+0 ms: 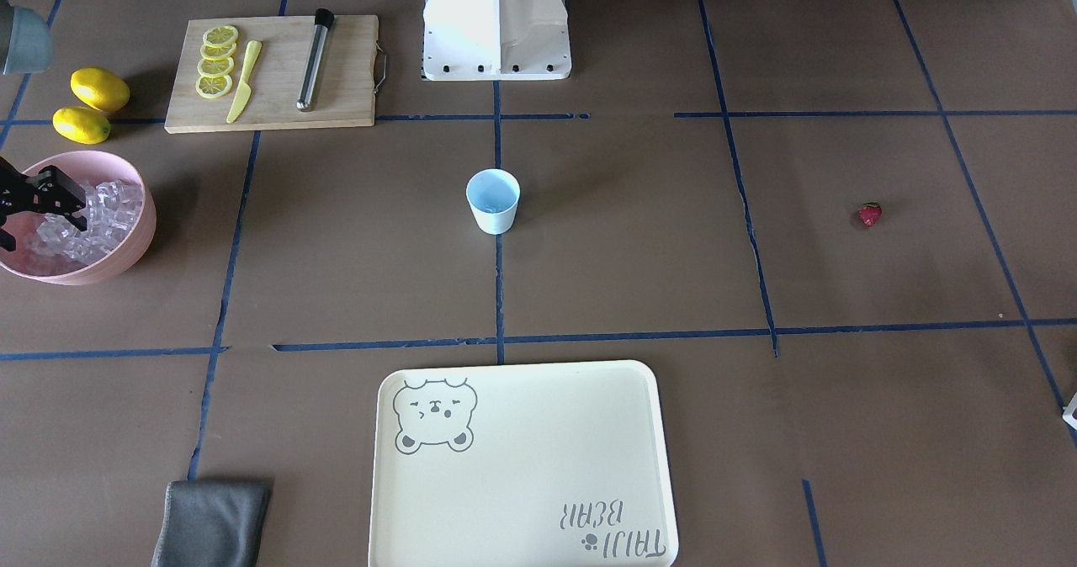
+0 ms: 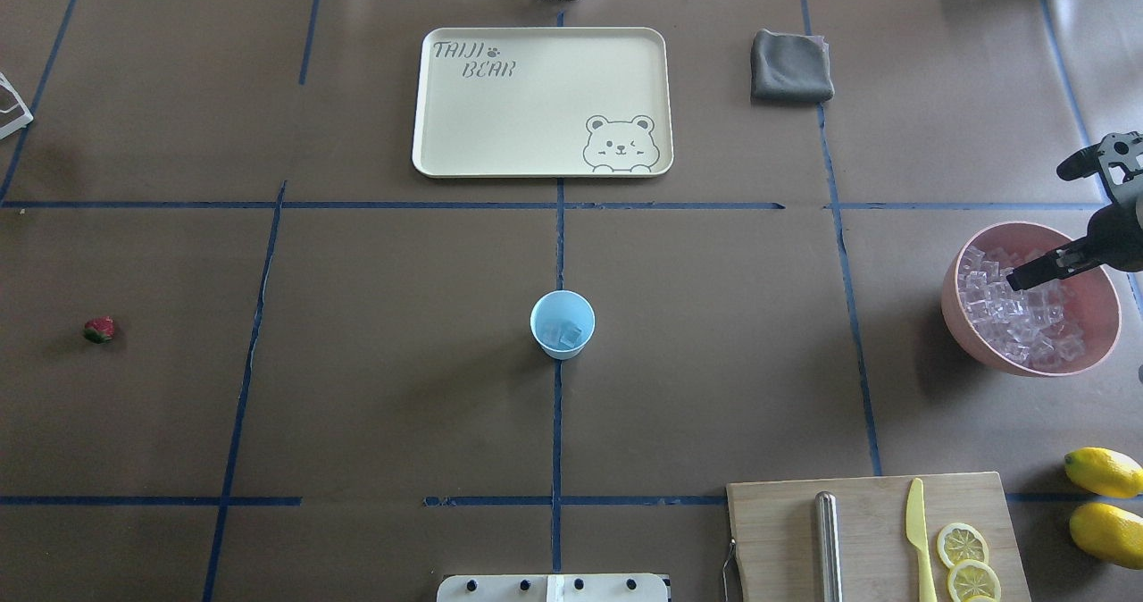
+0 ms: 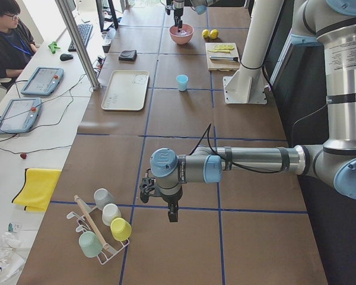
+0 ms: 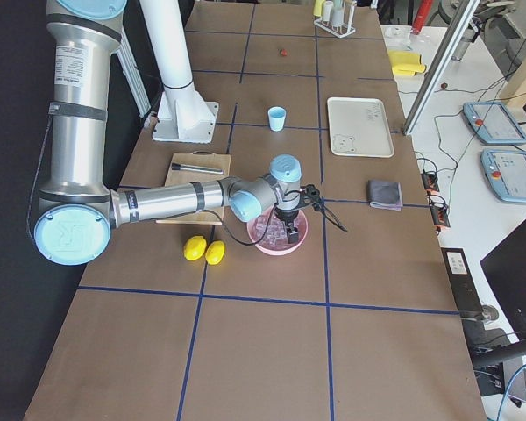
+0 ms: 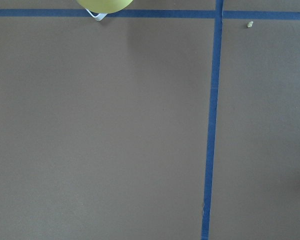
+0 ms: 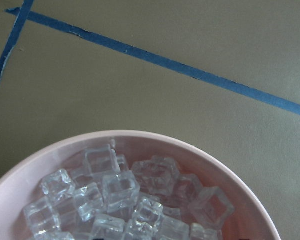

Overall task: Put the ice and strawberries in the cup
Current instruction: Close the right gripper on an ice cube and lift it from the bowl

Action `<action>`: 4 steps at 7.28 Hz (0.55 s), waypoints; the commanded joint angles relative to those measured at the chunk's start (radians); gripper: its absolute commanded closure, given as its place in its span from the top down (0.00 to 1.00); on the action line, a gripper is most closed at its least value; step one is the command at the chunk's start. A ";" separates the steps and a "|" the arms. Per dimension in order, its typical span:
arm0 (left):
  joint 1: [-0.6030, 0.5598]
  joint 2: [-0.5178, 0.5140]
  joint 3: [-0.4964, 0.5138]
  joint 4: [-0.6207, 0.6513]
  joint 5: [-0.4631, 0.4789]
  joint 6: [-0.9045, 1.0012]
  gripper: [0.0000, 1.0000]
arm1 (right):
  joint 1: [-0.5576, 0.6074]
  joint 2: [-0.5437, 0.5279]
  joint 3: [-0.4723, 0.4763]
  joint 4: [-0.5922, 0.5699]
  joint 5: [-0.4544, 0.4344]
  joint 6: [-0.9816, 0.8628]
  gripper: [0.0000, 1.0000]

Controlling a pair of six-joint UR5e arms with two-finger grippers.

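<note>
Ice (image 6: 120, 200) is seen piled in the pink bowl (image 6: 20, 170) on the robot's right, with the right gripper (image 2: 1022, 278) hung over it. Its jaws are parted; whether the left gripper's (image 3: 172, 214) are cannot be told. Wide bare table is left around the upright cup (image 2: 563, 323), with cubes inside, and around the strawberry (image 2: 100, 329) far left, its pointing unclear.

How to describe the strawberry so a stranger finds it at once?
Start at the light blue cup in the middle of the brown table. Far to the robot's left of it lies the strawberry, alone. Nothing else here is small and red.
</note>
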 commanded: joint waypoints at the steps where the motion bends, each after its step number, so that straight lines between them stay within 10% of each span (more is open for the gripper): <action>1: 0.000 0.000 -0.001 0.000 0.000 0.000 1.00 | -0.005 -0.002 -0.005 0.000 -0.001 0.000 0.92; 3: 0.000 0.000 0.000 0.000 0.000 0.000 1.00 | -0.007 -0.006 -0.005 0.000 -0.001 0.000 0.91; 4: 0.000 0.000 -0.001 0.000 0.001 0.000 1.00 | -0.007 -0.009 -0.005 -0.002 0.001 0.000 0.72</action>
